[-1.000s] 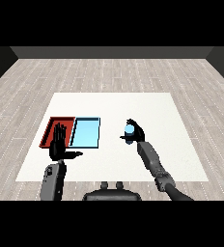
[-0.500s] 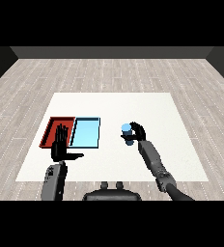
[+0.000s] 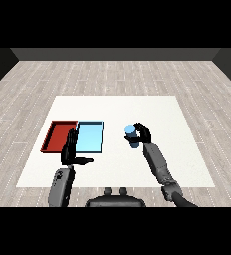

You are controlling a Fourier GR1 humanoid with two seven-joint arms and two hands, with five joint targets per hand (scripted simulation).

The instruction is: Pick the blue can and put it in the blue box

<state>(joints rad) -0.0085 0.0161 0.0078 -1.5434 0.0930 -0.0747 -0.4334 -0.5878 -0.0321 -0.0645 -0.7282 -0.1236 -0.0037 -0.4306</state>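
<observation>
The blue can (image 3: 131,136) stands upright in my right hand (image 3: 142,134), whose fingers and thumb curl round it, right of the trays over the table's middle. The light blue tray (image 3: 90,138) lies to the can's left with nothing in it. My left hand (image 3: 70,149) is held up with straight fingers and the thumb out, in front of the seam between the two trays.
The red tray (image 3: 59,136) lies directly left of the light blue one, touching it. The white table (image 3: 177,124) stretches to the right and behind the can. My left hand partly covers the near edges of both trays.
My right hand has carried the blue can leftwards, towards the light blue tray. The left hand has moved rightwards, from the red tray to the seam between the trays.
</observation>
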